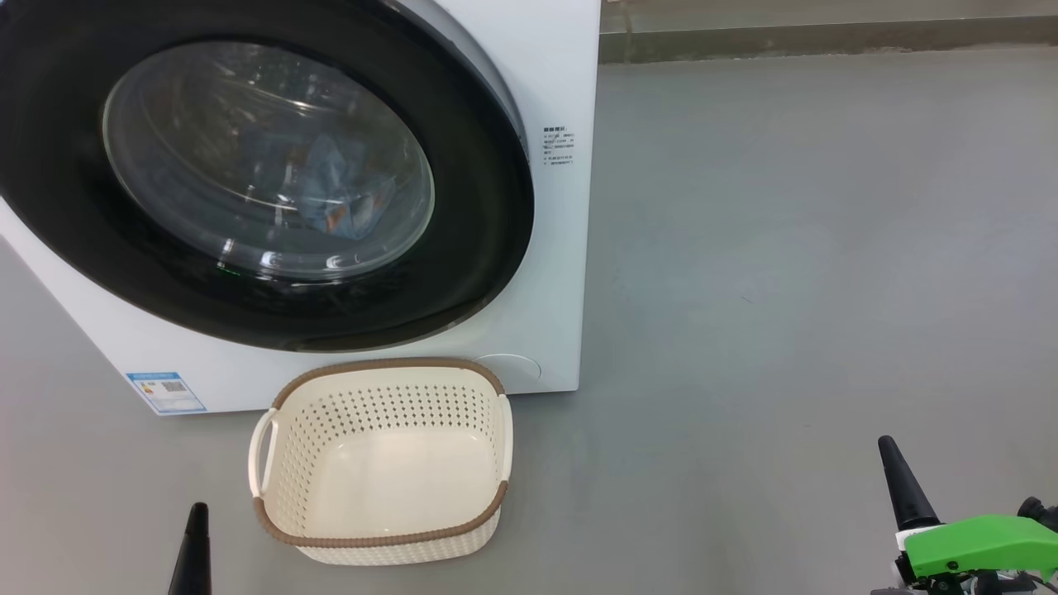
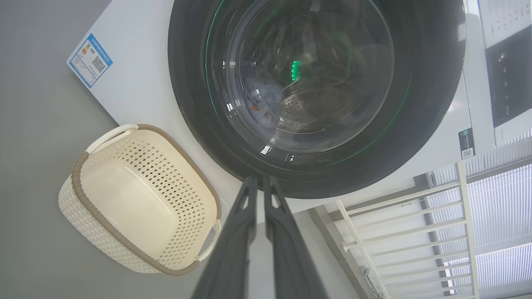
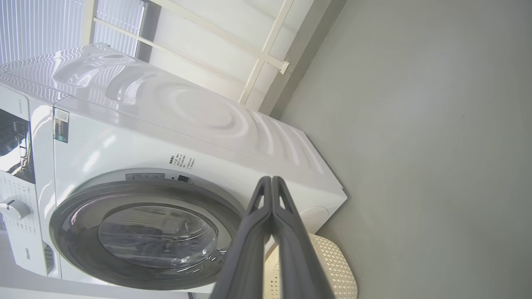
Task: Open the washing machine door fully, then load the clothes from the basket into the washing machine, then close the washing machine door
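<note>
1. At the near left of the scene, the left gripper [image 2: 259,182] is held clenched. Its two long dark fingers are drawn together until the tips meet, and nothing is clasped between them. It is seen just left of the basket's near corner, and its fingers are pointed toward the lower rim of the door.
2. On the near right, the right gripper [image 3: 271,180] is likewise pressed tight on nothing, one finger laid flat against the other. A green part [image 1: 984,545] is seen at its base. It is held well apart from the basket, over bare floor.
3. Between the two grippers, but nearer the left one, the basket [image 1: 384,364] is set upright on the floor. It stands just in front of the washing machine, below the door's lowest edge. Its bare cream bottom is shown, a brown rim runs round the top, and white handles are fixed at its left and right sides.
4. Behind the basket, the washing machine [image 1: 562,83] is seen as a white box. A blue label sticker [image 1: 165,392] is stuck at its lower left corner, and small printed text [image 1: 558,146] is placed right of the door.
5. The door [image 1: 483,207], with a wide glossy black rim round bulging clear glass, is seen lying flat against the machine's front.
6. Through the glass, the clothes [image 1: 339,194] are made out inside the drum as light blue fabric with orange marks.
7. To the right, grey floor [image 1: 785,289] is spread out to the far wall.
</note>
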### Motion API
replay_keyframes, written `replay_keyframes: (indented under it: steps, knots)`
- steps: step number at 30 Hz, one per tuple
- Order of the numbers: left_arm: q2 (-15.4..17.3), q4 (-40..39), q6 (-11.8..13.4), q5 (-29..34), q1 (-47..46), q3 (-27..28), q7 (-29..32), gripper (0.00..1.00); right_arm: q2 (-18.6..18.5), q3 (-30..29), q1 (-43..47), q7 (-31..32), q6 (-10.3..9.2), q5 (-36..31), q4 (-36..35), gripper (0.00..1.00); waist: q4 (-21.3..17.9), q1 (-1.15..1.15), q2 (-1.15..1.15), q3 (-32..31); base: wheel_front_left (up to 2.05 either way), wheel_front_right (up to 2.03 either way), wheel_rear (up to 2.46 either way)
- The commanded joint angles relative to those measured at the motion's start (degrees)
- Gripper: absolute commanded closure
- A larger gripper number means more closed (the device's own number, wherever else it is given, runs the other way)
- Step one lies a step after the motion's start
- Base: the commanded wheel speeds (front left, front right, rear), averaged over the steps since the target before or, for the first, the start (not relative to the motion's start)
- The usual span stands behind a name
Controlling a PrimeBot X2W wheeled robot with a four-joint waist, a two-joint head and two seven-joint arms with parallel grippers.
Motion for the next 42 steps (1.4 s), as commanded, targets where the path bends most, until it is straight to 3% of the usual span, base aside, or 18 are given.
replay_keyframes:
  steps: [1,42]
  knots:
    - [0.3,-1.9,0.0,-1.4,-2.8,1.5,0.5,1.00,-0.5,0.4,-2.8,0.5,0.02,1.8,-1.7,1.00,0.0,0.00,0.00,0.0,0.00,0.00,0.00]
    - [-2.6,-2.7,0.0,-22.5,-5.9,2.8,6.8,1.00,0.8,-1.6,-5.2,6.7,0.01,23.3,-3.5,1.00,1.5,0.00,0.00,0.3,0.00,0.00,0.00]
